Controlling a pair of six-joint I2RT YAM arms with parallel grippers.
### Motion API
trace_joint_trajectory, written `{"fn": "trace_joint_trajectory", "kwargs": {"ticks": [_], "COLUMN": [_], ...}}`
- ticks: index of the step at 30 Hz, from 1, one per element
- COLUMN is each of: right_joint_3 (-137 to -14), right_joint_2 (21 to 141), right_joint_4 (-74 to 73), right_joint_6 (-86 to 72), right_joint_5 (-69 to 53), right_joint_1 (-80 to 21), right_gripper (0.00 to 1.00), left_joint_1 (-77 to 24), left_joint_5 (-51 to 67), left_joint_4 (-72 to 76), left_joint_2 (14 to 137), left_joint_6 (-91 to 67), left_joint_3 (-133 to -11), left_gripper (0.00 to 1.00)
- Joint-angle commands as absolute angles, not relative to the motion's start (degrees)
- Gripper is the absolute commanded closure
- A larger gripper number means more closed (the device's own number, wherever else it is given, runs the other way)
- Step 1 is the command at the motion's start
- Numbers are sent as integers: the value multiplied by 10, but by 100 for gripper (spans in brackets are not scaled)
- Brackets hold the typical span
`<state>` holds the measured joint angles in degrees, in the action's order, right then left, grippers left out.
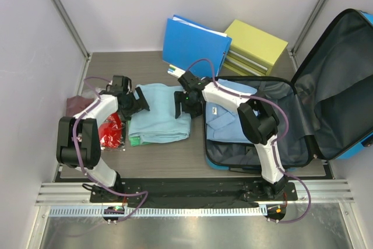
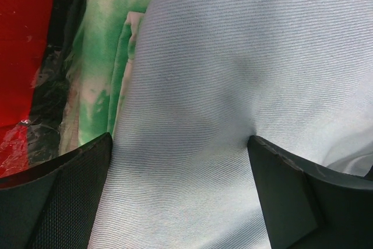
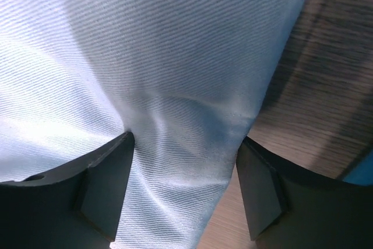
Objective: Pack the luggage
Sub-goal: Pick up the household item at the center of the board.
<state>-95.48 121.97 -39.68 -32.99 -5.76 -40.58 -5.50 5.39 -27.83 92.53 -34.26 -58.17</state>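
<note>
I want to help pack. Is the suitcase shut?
No, the suitcase lies wide open, showing its dark grey lining and a light blue shirt inside.

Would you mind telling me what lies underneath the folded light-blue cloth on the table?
A green-and-white fabric peeks out beneath the light-blue cloth along its left edge. How far it reaches underneath, and whether anything else lies there, is hidden.

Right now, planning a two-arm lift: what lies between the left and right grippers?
The folded light-blue garment fills the stretch between the left gripper and right gripper, both open at its opposite edges; the top view shows it.
</note>
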Motion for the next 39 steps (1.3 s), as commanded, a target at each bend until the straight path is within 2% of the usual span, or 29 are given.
{"fn": "trace_joint_trajectory", "kwargs": {"ticks": [1, 4, 5, 8, 9, 16, 17, 18, 28, 39], "right_joint_3": [-925, -922, -919, -915, -914, -948, -960, -965, -1083, -1187], "right_joint_2": [1217, 1208, 1203, 1182, 1176, 1148, 1145, 1143, 1114, 1079], "right_joint_4": [-348, -349, -348, -350, -350, -388, -390, -391, -469, -596], "right_joint_6": [-337, -335, -335, -335, -336, -328, -328, -328, -333, -335], "right_joint_5": [-76, -79, -78, -66, -61, -40, -42, -46, -51, -33], "right_joint_1": [-396, -396, -396, -396, -397, -411, -414, -416, -434, -432], "right_gripper": [29, 39, 47, 59, 68, 85, 94, 99, 99, 99], "left_joint_1": [-54, -54, -54, -54, -54, -54, -54, -54, -52, -50], "left_joint_5": [64, 66, 66, 67, 68, 69, 69, 68, 49, 42], "left_joint_4": [-279, -279, -279, -282, -284, -312, -317, -318, -359, -369], "left_joint_2": [904, 905, 904, 894, 888, 847, 842, 836, 777, 756], "left_joint_6": [-338, -337, -337, -336, -336, -339, -341, -342, -348, -345], "left_joint_3": [-572, -572, -572, -573, -574, -600, -604, -606, -637, -611], "left_gripper": [2, 2, 2, 2, 2, 1, 1, 1, 0, 0]}}
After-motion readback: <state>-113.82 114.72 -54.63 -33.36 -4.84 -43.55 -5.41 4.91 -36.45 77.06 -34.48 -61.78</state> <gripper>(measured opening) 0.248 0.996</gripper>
